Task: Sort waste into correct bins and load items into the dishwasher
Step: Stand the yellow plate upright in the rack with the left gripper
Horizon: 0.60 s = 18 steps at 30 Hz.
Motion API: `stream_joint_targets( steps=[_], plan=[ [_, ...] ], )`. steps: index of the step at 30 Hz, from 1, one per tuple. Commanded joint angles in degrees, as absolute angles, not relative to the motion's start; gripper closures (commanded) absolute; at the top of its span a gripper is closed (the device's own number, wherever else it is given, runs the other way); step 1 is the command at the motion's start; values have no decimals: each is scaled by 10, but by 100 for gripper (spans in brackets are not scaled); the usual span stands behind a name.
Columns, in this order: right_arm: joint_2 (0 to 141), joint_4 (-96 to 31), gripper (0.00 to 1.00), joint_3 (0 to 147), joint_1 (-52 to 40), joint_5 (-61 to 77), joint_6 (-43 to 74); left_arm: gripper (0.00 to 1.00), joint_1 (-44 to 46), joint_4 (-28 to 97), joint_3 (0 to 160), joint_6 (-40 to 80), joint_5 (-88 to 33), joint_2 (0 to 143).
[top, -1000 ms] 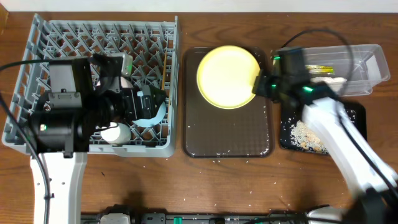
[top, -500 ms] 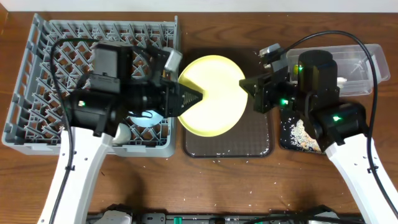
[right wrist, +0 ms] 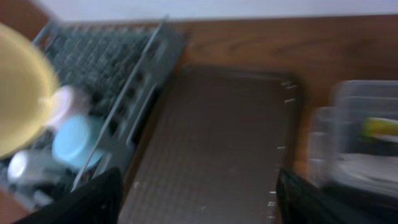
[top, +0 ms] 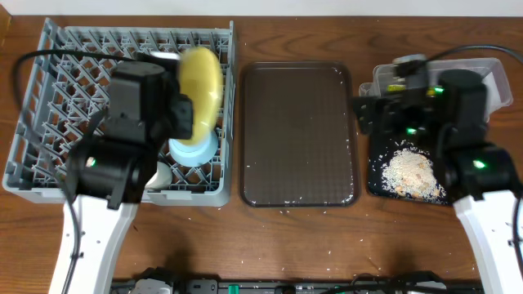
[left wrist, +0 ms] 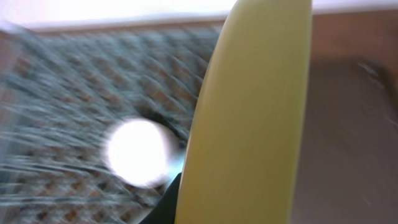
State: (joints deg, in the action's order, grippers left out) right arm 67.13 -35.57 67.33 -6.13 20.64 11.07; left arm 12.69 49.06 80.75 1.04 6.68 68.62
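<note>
My left gripper (top: 185, 111) is shut on the round yellow plate (top: 202, 80) and holds it on edge above the grey dishwasher rack (top: 57, 73). In the left wrist view the plate (left wrist: 255, 118) fills the middle, with one dark finger (left wrist: 166, 206) beside it. The light blue bowl (top: 194, 150) and the white cup (top: 160, 174) sit in the rack's near part. My right gripper (top: 365, 114) is open and holds nothing, at the right edge of the brown serving tray (top: 298, 135). Its fingers (right wrist: 93, 199) stand wide apart just past that edge.
The glossy black tray (top: 377, 184) at the right holds a heap of rice crumbs (top: 409, 170). Behind it stands the clear tub (top: 484, 75), also blurred in the right wrist view (right wrist: 360, 124). Loose crumbs lie on the wooden table near the front.
The left arm has taken the plate from the right gripper and swung it left from over the brown tray to above the rack. The right gripper has opened and drawn back to the right.
</note>
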Motion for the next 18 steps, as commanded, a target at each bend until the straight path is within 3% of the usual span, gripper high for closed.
stream_joint_targets(
  steps=[1, 10, 18],
  plan=[
    [656, -361, 17, 677, -18, 180, 145, 93, 126, 440, 822, -58, 213, 694],
    [660, -408, 10, 677, -5, 178, 145, 92, 133, 236, 819, -92, 301, 901],
    [660, -417, 8, 677, -5, 178, 145, 93, 142, 182, 819, -90, 301, 1037]
  ],
)
